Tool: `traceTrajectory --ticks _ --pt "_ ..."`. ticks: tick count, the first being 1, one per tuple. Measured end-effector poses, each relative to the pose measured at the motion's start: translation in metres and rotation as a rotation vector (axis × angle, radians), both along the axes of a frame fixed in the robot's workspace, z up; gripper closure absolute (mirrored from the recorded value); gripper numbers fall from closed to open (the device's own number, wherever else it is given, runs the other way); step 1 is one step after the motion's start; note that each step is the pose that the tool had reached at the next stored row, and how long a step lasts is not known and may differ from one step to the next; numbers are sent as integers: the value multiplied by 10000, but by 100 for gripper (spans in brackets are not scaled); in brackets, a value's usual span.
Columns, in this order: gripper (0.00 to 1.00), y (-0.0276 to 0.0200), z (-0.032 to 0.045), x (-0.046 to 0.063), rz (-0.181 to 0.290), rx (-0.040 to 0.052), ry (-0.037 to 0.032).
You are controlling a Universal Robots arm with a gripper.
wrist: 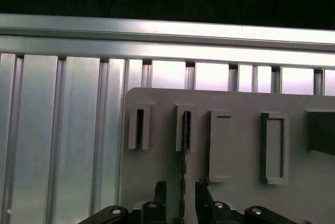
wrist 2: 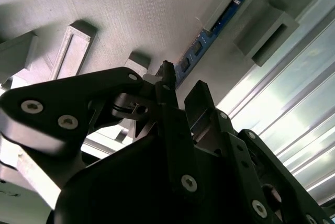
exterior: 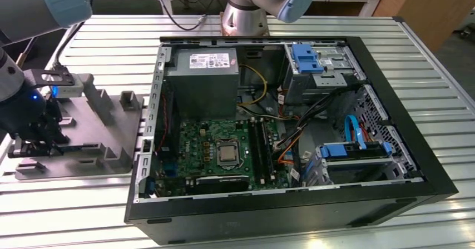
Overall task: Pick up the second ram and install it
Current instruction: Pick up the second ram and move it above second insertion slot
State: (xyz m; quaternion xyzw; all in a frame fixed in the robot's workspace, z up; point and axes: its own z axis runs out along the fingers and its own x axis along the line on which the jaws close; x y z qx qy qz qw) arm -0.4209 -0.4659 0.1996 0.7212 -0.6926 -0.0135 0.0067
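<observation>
The second ram (wrist 2: 197, 50) is a thin blue-green board with black chips. It stands on edge in the slotted blocks of the grey fixture tray (wrist 2: 131, 9). In the first wrist view the ram (wrist: 183, 167) shows edge-on, running from a slotted block down between my fingers. My gripper (wrist: 180, 186) is open and straddles the stick, one black finger on each side with a gap to it. In the exterior view my gripper (exterior: 35, 144) hangs low over the tray (exterior: 100, 161) at that view's left.
An open computer case (exterior: 386, 121) lies at the exterior view's right with a green motherboard (exterior: 211, 149), long black slot rails (exterior: 260, 143), a grey power supply (exterior: 202, 79) and loose cables. Upright tray blocks (exterior: 97, 96) stand near my gripper. The ribbed metal table (exterior: 111, 43) surrounds everything.
</observation>
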Motion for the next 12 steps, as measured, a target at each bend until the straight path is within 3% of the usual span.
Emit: traceTrajectory --ticks 12 --pt "66 0 -1 0 22 0 -1"
